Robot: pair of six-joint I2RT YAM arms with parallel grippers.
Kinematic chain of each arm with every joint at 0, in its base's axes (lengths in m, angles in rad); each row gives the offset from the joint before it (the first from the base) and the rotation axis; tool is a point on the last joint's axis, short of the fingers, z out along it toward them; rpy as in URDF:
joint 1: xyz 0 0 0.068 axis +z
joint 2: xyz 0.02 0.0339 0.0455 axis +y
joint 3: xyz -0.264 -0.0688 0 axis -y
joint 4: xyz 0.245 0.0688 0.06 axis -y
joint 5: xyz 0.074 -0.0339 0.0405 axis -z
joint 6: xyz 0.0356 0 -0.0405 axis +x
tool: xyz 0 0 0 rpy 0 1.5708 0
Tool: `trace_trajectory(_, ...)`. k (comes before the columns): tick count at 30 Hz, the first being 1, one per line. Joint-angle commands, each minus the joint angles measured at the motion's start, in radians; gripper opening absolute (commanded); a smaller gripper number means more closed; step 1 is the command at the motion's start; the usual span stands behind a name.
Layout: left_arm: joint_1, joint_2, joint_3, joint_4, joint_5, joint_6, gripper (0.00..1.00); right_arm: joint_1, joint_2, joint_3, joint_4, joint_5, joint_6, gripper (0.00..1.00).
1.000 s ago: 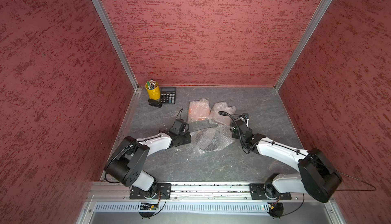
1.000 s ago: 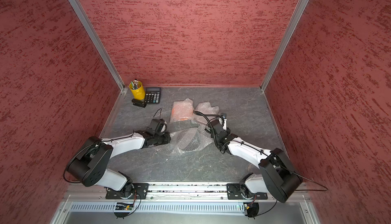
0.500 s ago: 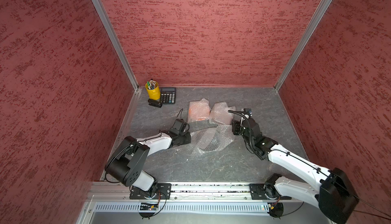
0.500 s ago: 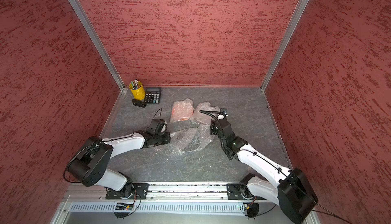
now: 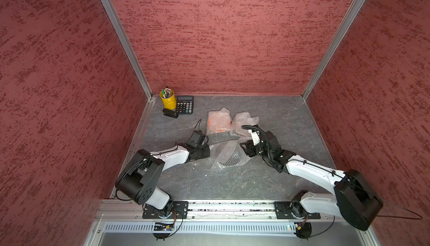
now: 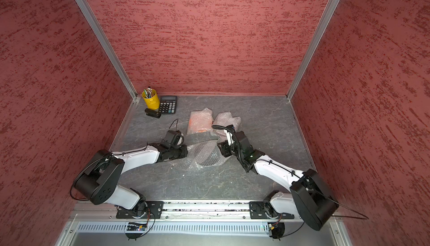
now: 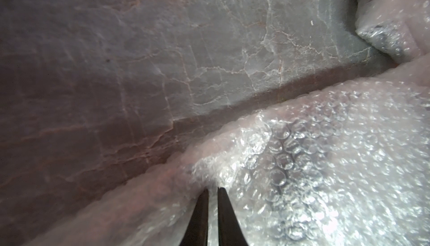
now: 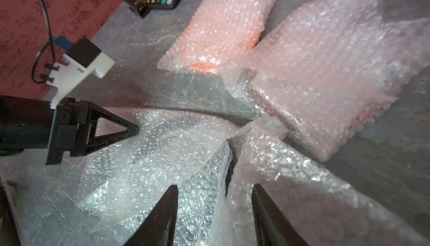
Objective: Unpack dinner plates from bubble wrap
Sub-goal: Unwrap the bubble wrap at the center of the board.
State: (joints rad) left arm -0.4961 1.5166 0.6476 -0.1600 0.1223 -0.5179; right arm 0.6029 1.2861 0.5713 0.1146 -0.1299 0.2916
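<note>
A loose sheet of bubble wrap (image 5: 226, 156) lies crumpled mid-table between my two arms. My left gripper (image 7: 213, 189) is shut on its left edge, a thin fold pinched between the fingertips. My right gripper (image 8: 214, 186) is open at the sheet's right side, with wrap lying between its spread fingers. A dark plate (image 8: 229, 172) shows as a black sliver under that wrap. Behind lie two wrapped bundles. The left bundle (image 5: 217, 124) holds the orange plate, whose bare rim (image 8: 204, 67) peeks out. The right bundle (image 5: 243, 121) looks reddish inside.
A yellow pen cup (image 5: 168, 98), a calculator (image 5: 184, 104) and a black stapler (image 5: 170, 113) stand in the back left corner. Red walls close three sides of the grey table (image 5: 290, 117). A metal rail (image 5: 232, 206) runs along the front.
The right arm has swung out and come back, and its gripper now sits further left at the loose wrap's right edge. The left arm has not moved.
</note>
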Motion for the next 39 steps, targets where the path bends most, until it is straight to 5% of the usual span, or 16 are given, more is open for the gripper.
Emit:
trace_trajectory(1, -0.011, 0.021, -0.004, -0.071, -0.012, 0.02, 0.12, -0.002, 0.029, 0.009, 0.003, 0.037, 0.023, 0.51)
trace_trajectory(16, -0.051, -0.021, 0.047, -0.135, -0.044, 0.047, 0.16, -0.002, 0.19, 0.049, -0.049, 0.179, 0.049, 0.41)
trace_trajectory(23, -0.098, -0.115, 0.109, -0.219, -0.083, 0.088, 0.35, -0.002, 0.226, 0.054, -0.031, 0.175, 0.057, 0.4)
trace_trajectory(30, -0.208, -0.18, 0.163, -0.239, -0.133, 0.175, 0.51, -0.002, 0.245, 0.052, -0.014, 0.174, 0.066, 0.4)
trace_trajectory(39, -0.411, -0.163, 0.19, -0.185, -0.243, 0.347, 0.53, -0.002, 0.271, 0.053, 0.006, 0.161, 0.083, 0.4)
